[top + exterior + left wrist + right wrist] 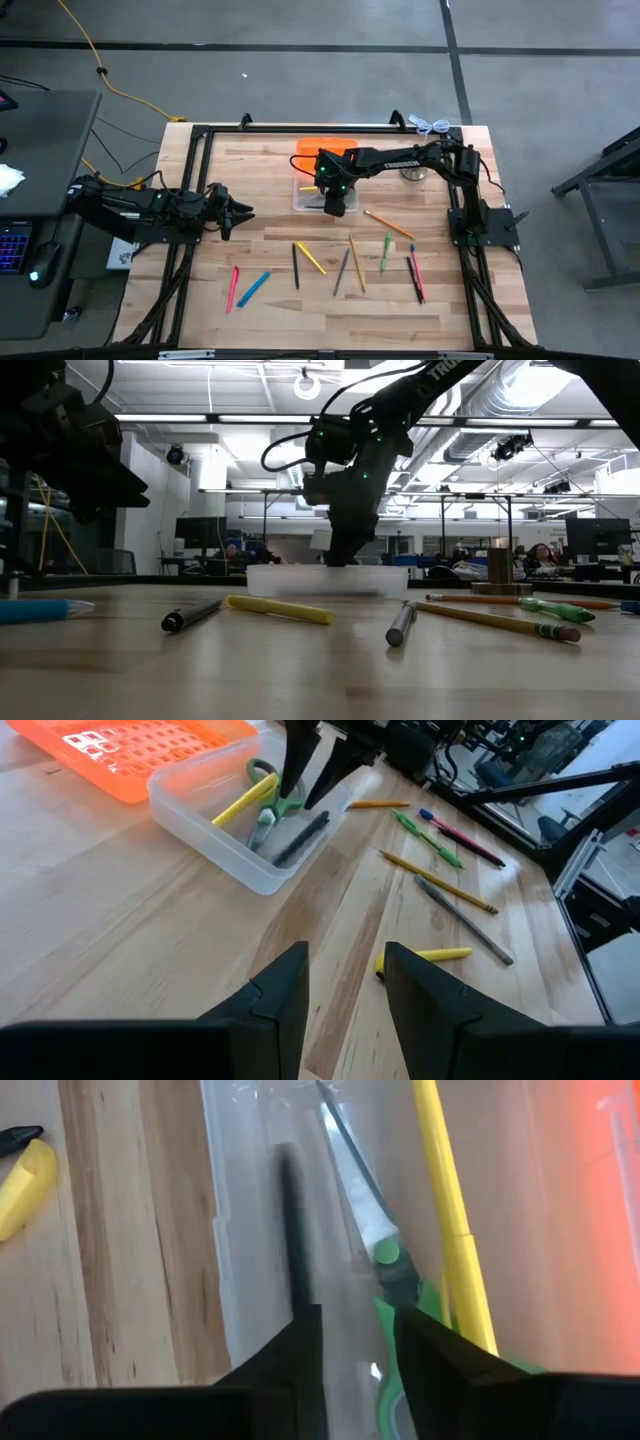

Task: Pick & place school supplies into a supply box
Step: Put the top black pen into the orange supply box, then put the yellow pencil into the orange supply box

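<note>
Three supplies already lie in the box (318,192): green scissors (385,1265), a yellow marker (447,1215) and a black pen (293,1230). The right gripper (337,200) hangs over the box's near end with its fingers parted around nothing; the black pen lies loose on the box floor just ahead of them. The box sits a little past table centre, at about 12 o'clock, with an orange tray (326,148) touching its far side.

About ten supplies are left on the wood at 5 to 7 o'clock: a pink pen (233,287) and a blue marker (254,288) at 7, a second yellow marker (311,258) and a dark pen (295,265) at 6, pencils and a green marker (385,250) toward 5. The left gripper (236,211) waits at 9 o'clock, fingers apart, holding nothing.

These things should be light, stiff and smooth. Round barrels may roll or pivot if pinched near an end, so the middle of the barrel, fingers across its length, looks the safest hold. Lying flat on the wood, they leave little room beneath, so the fingertips must come right down to the table. Pieces lying close together, like the yellow marker and dark pen, could drag each other.
</note>
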